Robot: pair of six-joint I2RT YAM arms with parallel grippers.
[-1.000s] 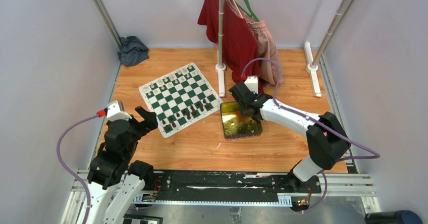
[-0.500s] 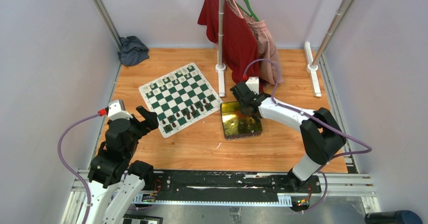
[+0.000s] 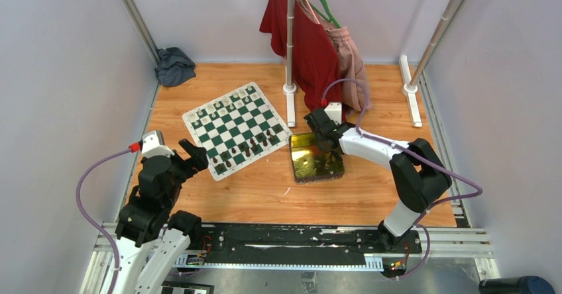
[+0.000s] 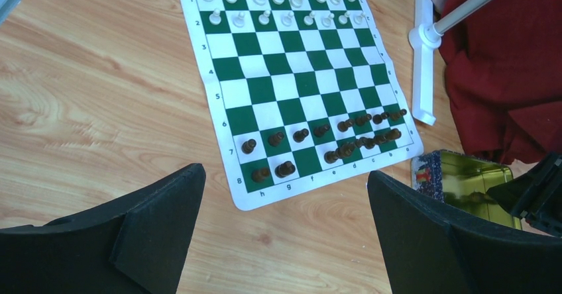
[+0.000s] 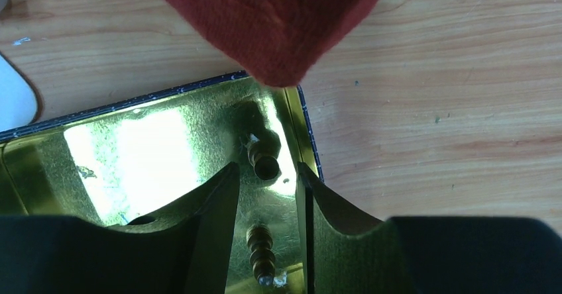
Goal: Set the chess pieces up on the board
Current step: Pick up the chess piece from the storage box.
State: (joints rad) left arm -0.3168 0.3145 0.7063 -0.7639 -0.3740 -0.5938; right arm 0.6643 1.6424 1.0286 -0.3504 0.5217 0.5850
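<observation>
Right gripper (image 5: 266, 169), parted and empty, hangs over the tin (image 5: 152, 142); a dark piece (image 5: 260, 254) lies between its fingers, long axis along the gap. Left gripper (image 4: 285, 172), spread wide, hovers by the board (image 4: 291, 89), well away.

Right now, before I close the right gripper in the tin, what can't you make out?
- Right wrist: red cloth covers the tin's far corner; the right gripper's fingers hide its near floor.
- Top external: pieces inside the tin are too small, under the gripper.
- Left wrist: dark chess pieces bunched on the board overlap; count unclear.
</observation>
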